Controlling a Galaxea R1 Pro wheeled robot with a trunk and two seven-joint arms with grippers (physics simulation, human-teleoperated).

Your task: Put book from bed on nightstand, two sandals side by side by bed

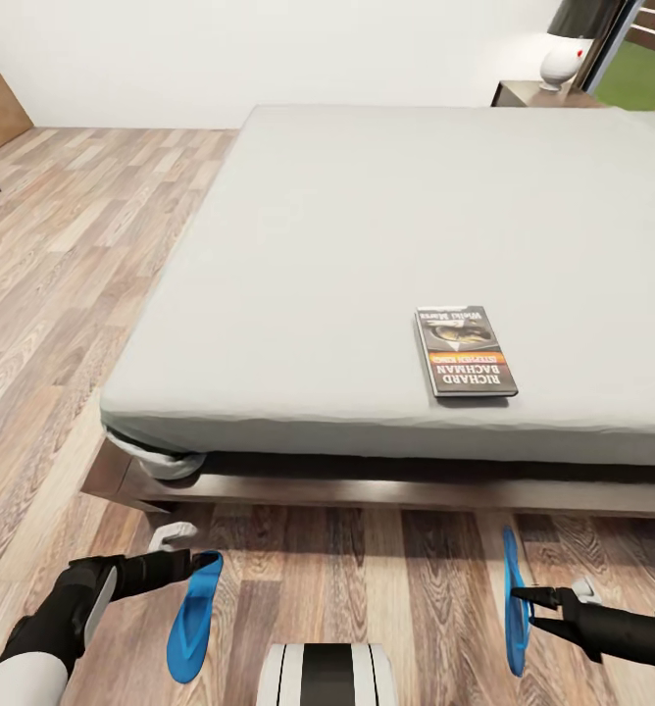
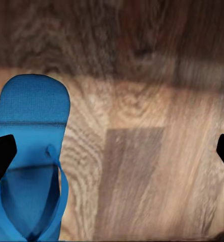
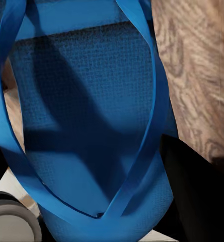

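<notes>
Light-brown wood-plank flooring (image 1: 63, 255) runs along the near side of a large low bed (image 1: 367, 265) with a plain pale grey mattress and a dark brown wooden frame, set against a white wall. On the mattress, close to its near edge and toward the right, lies a thin grey-black paperback book (image 1: 465, 350) with an orange band and white lettering, flat and face up. At the far right corner, beyond the bed, a dark brown wooden nightstand (image 1: 524, 95) carries a rounded white object (image 1: 563, 61) with a red dot.

On the floor in front of the bed, the left claw (image 1: 198, 564) hangs over the heel end of a bright blue flat flip-flop sandal (image 1: 192, 618). In the left wrist view this sandal (image 2: 28, 161) lies flat, strap side up, and the two black fingertips (image 2: 1, 156) stand wide apart, one over the sandal, the other over bare planks; whether the near one touches it cannot be told.

The right claw (image 1: 520, 592) is closed on a second bright blue flip-flop sandal (image 1: 514, 603), which stands on edge. In the right wrist view its sole and strap (image 3: 86, 126) sit right against a black finger (image 3: 192, 191). The two sandals are well apart, with the robot's white-and-black body (image 1: 326, 675) between them at the lower edge of the head view.
</notes>
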